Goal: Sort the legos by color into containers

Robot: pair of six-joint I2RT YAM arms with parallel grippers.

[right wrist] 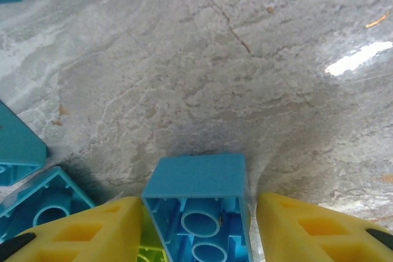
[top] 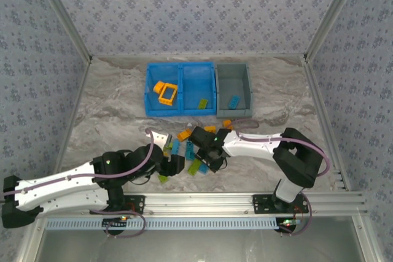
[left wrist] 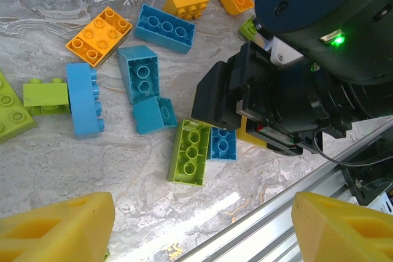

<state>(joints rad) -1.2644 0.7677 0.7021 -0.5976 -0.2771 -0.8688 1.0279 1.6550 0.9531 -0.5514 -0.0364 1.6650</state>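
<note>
**Step in hand: grasp one blue brick for the grey bin.**

1. Position. The right gripper is low over the loose bricks on the counter, in front of the two arm bases. Its jaws stand apart, one on each side of a blue brick that lies hollow side up. It is not yet clamped: a sliver of counter shows between the brick and one finger.
2. Check the other side. A lime brick lies against the blue one, and a lime edge shows at the other finger. Judged risk: that finger catches it and drags both pieces. Centre the jaws on the blue brick alone.
3. Squeeze on the two long flat walls, then lift straight up, clear of the neighbouring blue pieces.
4. Destination. The grey bin already holds a blue piece, while the blue bin holds orange in one compartment and lime in the other. Blue therefore likely belongs in the grey bin.
5. The left gripper hangs near the same pile, jaws wide and empty. Keep it clear of the lift path.
</note>
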